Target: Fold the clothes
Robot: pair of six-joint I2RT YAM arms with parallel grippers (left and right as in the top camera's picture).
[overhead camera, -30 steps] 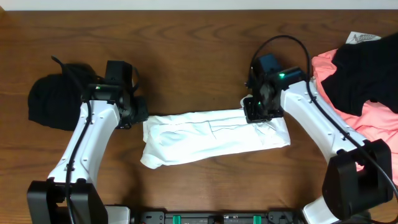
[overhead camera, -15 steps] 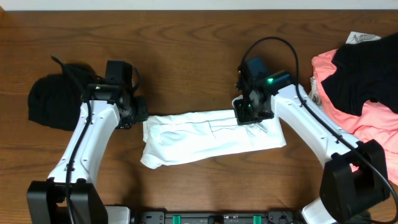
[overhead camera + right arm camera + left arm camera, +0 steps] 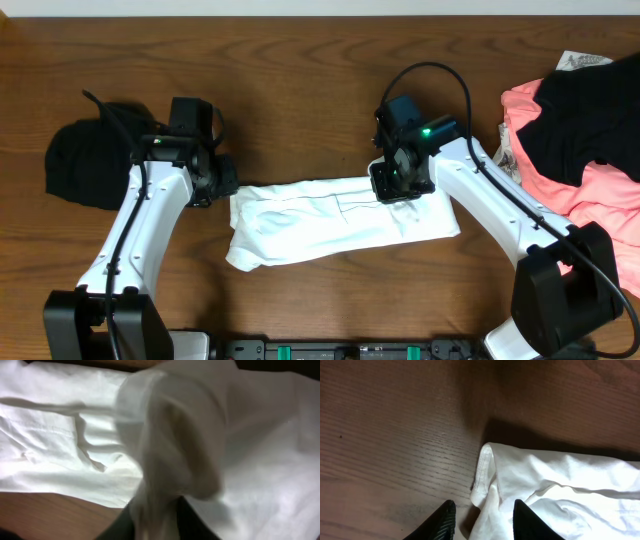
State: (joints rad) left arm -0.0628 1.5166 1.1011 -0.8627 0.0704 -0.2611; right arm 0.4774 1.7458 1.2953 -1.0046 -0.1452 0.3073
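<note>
Dark brown wood worktop [image 3: 320,60], both arms reaching in from the near edge. White garment [image 3: 330,225] at centre, lying flat as a long crosswise band, already narrowed lengthwise judging by the doubled layers and seam lines.

Right tool [image 3: 398,182] at the band's upper right part, opening to release a bunched ridge of white cloth. Ridge seen in right wrist view rising up between the fingers [image 3: 195,525]; blurred there, so probably being let go.

Left tool [image 3: 482,522] at the band's upper left corner, jaws apart. Hemmed corner lying between them, thin dark gap beside the left finger [image 3: 447,517], so reads as not clamped.

Black bundle [image 3: 85,165] far left, well apart from the band, beside the left arm. Possibly a finished item, too dark to make out folds.

Coral garment [image 3: 590,190] heaped at right edge with a black garment [image 3: 585,110] on top, both crumpled, not folded.

Progress: partway through the white piece. Lengthwise fold done, crosswise fold not yet done. Right end to go over toward left end, then flatten. Two heaped items at right not started. Overall judged short of halfway.
</note>
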